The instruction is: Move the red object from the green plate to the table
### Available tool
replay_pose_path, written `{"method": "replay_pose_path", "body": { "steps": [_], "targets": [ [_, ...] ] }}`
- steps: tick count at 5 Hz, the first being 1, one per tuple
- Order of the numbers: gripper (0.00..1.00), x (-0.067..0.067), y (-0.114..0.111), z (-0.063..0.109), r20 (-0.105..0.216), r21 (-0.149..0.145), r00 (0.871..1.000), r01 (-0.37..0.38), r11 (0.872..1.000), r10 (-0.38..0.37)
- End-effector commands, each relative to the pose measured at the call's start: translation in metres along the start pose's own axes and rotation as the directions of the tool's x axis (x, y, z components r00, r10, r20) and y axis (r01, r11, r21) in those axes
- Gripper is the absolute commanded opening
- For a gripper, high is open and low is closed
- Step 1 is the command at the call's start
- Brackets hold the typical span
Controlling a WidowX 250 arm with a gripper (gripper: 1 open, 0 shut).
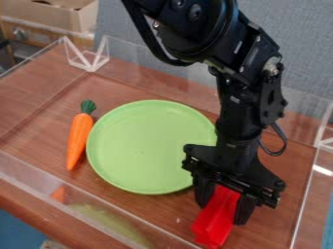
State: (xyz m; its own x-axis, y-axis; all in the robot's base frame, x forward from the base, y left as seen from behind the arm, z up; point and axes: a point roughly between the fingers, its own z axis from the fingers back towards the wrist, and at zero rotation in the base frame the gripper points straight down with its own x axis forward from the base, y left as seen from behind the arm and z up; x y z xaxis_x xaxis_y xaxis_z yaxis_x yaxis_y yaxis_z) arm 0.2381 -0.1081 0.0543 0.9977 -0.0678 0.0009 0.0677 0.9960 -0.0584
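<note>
1. The red object (219, 220) sits at the near right of the table (279, 146), off the green plate (140, 146) and just past the plate's near-right edge.
2. The gripper (232, 192) points straight down over the bar's far end, its black fingers on either side of the red plastic; it appears clenched on the bar, though the contact itself is too small and dark to read surely.
3. The bar tilts, its near end low by the tabletop and its far end up between the fingers; whether the near end touches the wood cannot be told.
4. The black arm (221, 58) rises from the gripper toward the far side and hides part of the table and the far right rim of the plate.
5. The plate lies bare at the middle of the table.
6. An orange carrot (80, 138) with a green top lies left of the plate, just beside its rim, pointing near to far.
7. Low clear acrylic walls (302, 209) edge the table; the right wall stands close beside the gripper and bar.
8. A clear triangular stand (89, 53) sits at the far left.
</note>
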Motion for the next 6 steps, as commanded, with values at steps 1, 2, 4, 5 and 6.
{"method": "replay_pose_path", "body": {
  "steps": [1, 2, 4, 5, 6],
  "targets": [
    [1.0, 0.005, -0.001, 0.004, 0.019, 0.01, 0.999, 0.026, 1.0, -0.026],
    [1.0, 0.002, 0.004, -0.002, 0.008, 0.037, 0.999, 0.031, 0.999, -0.031],
    [1.0, 0.003, 0.012, -0.013, -0.01, 0.074, 1.0, 0.025, 0.997, -0.024],
    [1.0, 0.005, 0.015, -0.017, -0.01, 0.089, 1.0, 0.02, 0.996, -0.019],
    [1.0, 0.008, 0.018, -0.019, -0.001, 0.103, 1.0, 0.012, 0.995, -0.012]
  ]
}}
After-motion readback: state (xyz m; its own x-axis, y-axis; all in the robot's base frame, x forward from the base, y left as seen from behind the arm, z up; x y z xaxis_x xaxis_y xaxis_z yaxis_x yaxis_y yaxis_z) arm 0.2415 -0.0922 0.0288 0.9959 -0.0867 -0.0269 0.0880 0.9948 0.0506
